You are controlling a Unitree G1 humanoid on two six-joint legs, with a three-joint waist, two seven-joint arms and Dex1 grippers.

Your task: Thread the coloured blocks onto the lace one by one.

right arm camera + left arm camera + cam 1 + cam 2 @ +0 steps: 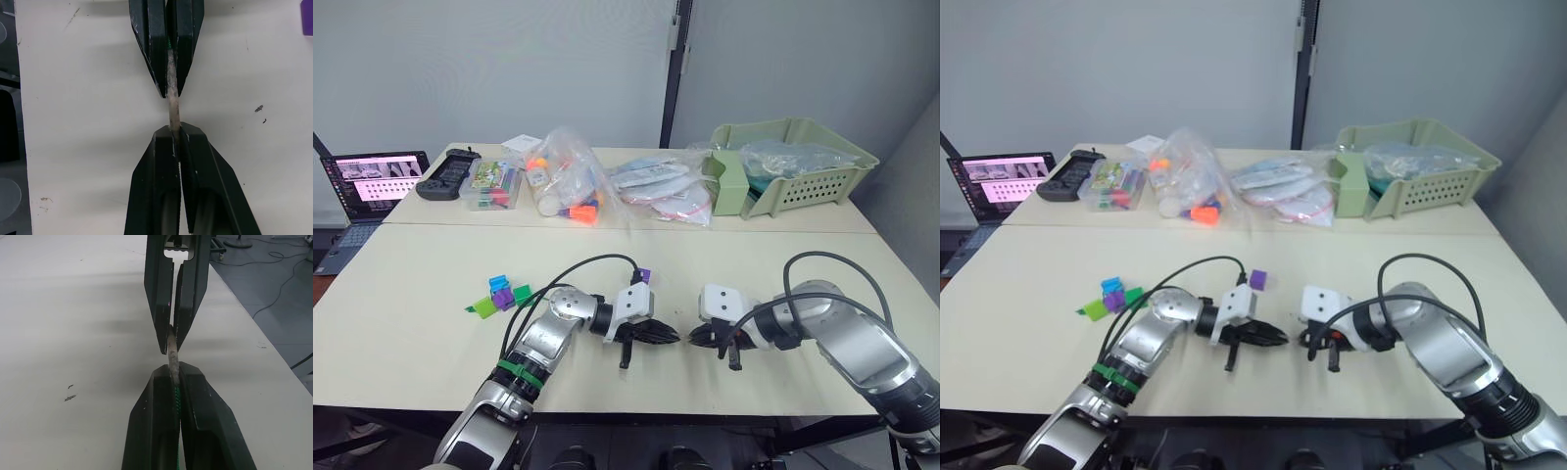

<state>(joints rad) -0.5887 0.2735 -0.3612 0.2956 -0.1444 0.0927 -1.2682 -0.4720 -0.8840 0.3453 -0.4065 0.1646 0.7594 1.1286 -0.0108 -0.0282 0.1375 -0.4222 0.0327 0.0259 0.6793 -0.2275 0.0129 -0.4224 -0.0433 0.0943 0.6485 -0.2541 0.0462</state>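
The lace's stiff greyish tip (172, 350) bridges the small gap between my two grippers, just above the table. My left gripper (668, 336) is shut on the lace, with green cord (175, 396) showing between its fingers. Facing it tip to tip, my right gripper (695, 338) is shut on the far end of the same tip (172, 107). One purple block (643, 277) lies beside my left wrist. A cluster of coloured blocks sits further left: blue (497, 284), lime green (485, 306), purple (504, 301) and dark green (522, 293).
Along the back of the table stand clear bags of toys (570, 186), a clear box (492, 186), a black controller (448, 174) and a pale green basket (793, 171). A laptop (372, 181) sits at the far left. Black cables (597, 262) arch over both wrists.
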